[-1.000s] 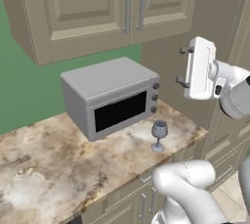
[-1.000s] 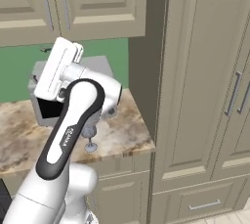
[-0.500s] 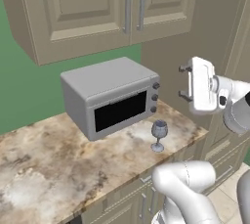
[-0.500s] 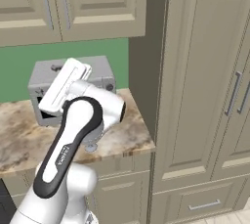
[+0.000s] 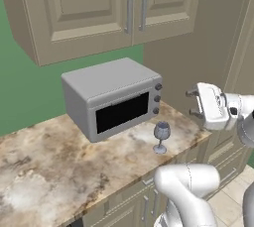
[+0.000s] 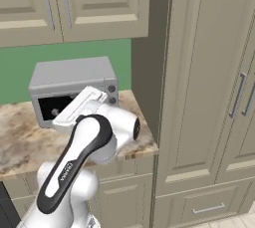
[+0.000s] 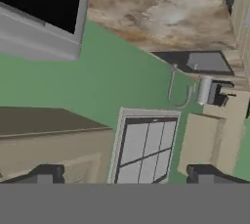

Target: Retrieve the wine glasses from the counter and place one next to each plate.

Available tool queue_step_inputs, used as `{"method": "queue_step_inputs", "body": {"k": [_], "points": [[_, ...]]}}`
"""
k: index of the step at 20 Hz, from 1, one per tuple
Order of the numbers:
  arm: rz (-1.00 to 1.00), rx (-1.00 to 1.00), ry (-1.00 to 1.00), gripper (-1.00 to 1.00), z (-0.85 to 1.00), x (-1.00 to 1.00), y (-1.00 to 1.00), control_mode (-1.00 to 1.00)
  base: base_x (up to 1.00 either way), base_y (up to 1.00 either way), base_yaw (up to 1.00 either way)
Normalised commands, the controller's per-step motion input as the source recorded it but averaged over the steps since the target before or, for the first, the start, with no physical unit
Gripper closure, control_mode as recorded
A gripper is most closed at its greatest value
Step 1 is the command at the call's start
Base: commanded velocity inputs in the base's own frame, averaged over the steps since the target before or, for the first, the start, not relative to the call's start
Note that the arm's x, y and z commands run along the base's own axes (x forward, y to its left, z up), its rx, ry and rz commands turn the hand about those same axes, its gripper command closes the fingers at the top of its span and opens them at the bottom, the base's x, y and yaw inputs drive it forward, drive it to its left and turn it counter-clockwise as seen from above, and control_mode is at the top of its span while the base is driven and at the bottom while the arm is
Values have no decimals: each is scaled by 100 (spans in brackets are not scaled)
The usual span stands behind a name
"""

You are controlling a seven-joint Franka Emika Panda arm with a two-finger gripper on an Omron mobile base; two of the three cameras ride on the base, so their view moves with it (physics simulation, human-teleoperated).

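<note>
Marbled counter [image 5: 59, 156] ran across the lower half of the left base view, with a grey microwave [image 5: 111, 97] sitting mid-frame under the beige cabinets. One wine glass [image 5: 161, 136] stood upright just in front of the microwave's right end, untouched. The gripper [image 5: 191, 103] had dropped from upper right to mid-right over the last second — jaws wide apart, holding nothing — so it looked like it was lining up for the glass. No labels readable on anything.

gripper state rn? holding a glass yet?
Gripper: open, holding nothing. It hangs in the air to the right of the wine glass, which stands alone on the counter.
</note>
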Motion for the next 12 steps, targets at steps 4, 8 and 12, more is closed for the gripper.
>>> {"method": "queue_step_inputs", "body": {"k": [4, 8, 12], "points": [[0, -13, 47, -100, -69, 27, -37, -100, 0, 0, 0], [-5, -6, 32, -100, -39, 49, -31, -100, 0, 0, 0], [-10, -4, 14, -100, -32, 45, -7, -100, 0, 0, 0]]}}
